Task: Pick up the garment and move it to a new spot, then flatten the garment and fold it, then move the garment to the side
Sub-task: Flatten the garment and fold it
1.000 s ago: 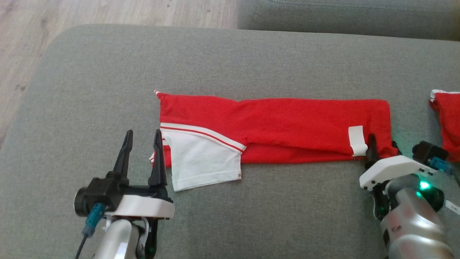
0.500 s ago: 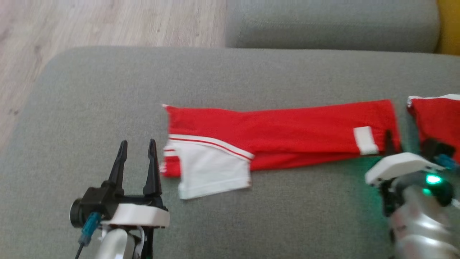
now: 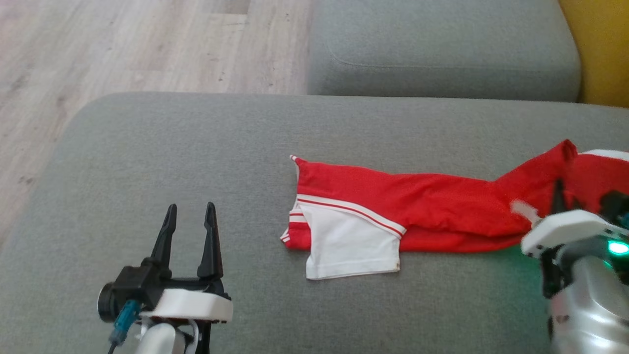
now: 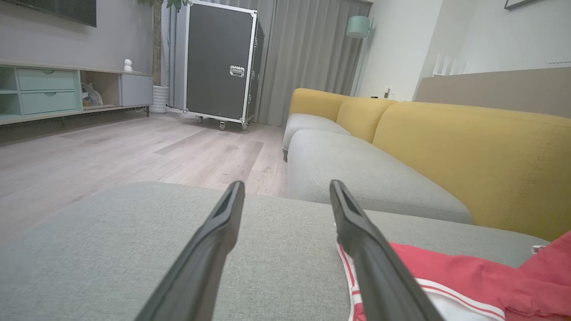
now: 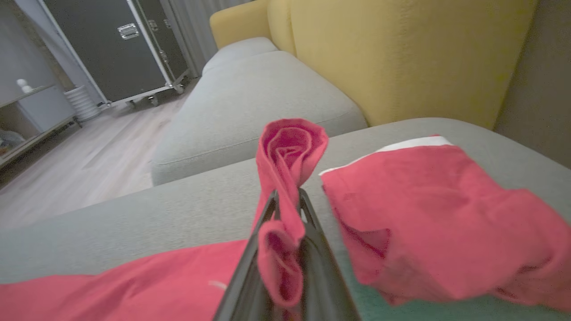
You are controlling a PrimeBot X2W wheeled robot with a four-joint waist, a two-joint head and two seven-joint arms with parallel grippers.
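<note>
My right gripper (image 5: 287, 199) is clamped on the right end of the red folded garment with a white striped sleeve (image 3: 417, 216). In the right wrist view I see the cloth bunched between the two dark fingers and curling up above their tips. That pinched end stands raised near the right edge of the grey fabric sofa cushion (image 3: 147, 162). From there the garment slopes down and lies flat across the cushion's right half, about midway between the near and far edges, with the white sleeve at its left end. Just beside the raised end, against the right edge, sits a second red garment with white trim (image 5: 437, 209). My left gripper (image 3: 190, 219) hangs over the cushion's near-left area, fingers spread and holding nothing, clear of the sleeve. Beyond the far edge I see pale wooden floor (image 3: 123, 44) and a yellow sofa backrest (image 4: 468, 147).
</note>
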